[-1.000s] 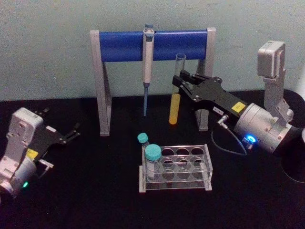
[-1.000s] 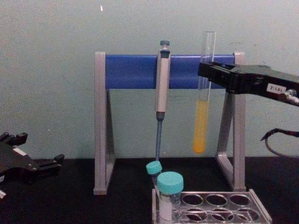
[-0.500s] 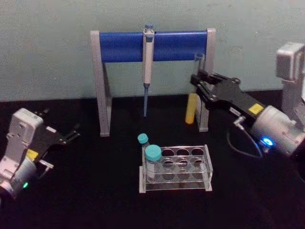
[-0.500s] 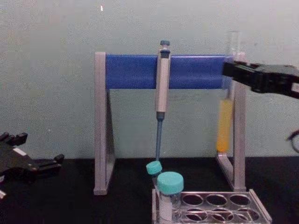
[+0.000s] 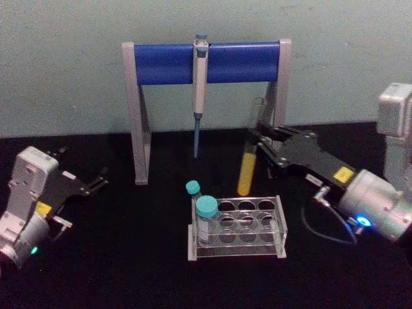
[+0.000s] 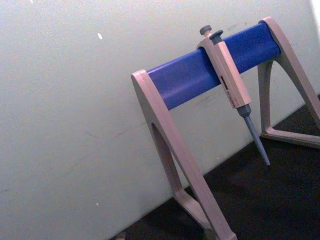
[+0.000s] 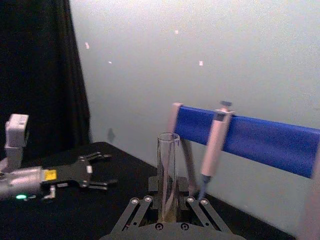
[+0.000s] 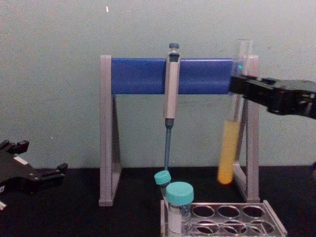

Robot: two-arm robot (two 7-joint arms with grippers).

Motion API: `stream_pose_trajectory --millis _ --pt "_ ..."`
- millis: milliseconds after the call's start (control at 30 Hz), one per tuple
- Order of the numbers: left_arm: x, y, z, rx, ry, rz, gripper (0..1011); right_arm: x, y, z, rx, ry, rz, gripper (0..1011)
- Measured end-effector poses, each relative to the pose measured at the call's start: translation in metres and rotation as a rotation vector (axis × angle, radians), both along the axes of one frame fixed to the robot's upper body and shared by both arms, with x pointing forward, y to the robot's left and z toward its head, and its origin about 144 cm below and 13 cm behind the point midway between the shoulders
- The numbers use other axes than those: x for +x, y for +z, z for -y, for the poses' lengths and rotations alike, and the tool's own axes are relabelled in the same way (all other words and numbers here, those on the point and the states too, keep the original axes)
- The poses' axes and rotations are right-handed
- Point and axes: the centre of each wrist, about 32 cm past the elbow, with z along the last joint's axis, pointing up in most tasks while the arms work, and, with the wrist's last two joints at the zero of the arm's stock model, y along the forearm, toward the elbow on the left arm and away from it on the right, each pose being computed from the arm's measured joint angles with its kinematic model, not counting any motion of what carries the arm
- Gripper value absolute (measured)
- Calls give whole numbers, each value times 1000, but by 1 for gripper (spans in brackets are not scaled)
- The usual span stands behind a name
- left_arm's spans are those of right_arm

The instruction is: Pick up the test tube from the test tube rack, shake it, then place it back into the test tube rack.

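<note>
The test tube (image 5: 248, 161), clear glass with yellow liquid in its lower part, hangs slightly tilted in the air behind the test tube rack (image 5: 277, 226). My right gripper (image 5: 257, 143) is shut on the tube's upper half and reaches in from the right. In the chest view the test tube (image 8: 228, 148) hangs in front of the stand's right leg, held by the right gripper (image 8: 238, 91), its bottom well above the rack (image 8: 269, 219). The right wrist view shows the tube (image 7: 167, 170) upright between my fingers. My left gripper (image 5: 95, 182) is held open above the table at the far left.
A grey stand with a blue crossbar (image 5: 161, 63) stands at the back, and a pipette (image 5: 199, 77) hangs from it. Two teal-capped vials (image 5: 206, 209) stand at the rack's left end. A black tabletop (image 5: 129, 257) lies around the rack.
The right gripper swung the tube to the right half a second ago. It has since come back left and lower, with the tube tilted. The left arm has not moved.
</note>
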Motion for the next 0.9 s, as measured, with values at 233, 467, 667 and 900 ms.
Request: stream_pose_trajectory --millis 233,467,667,900 --pt "0 0 0 0 0 0 1001 17 -3 -22 14 53 -9 221" --pt "0 0 0 0 0 0 1001 40 -2 -32 17 41 -4 221" --pt "0 0 0 0 0 0 1001 48 2 -28 18 -7 15 221" --pt "0 0 0 0 0 0 1001 44 3 -19 12 -38 19 221"
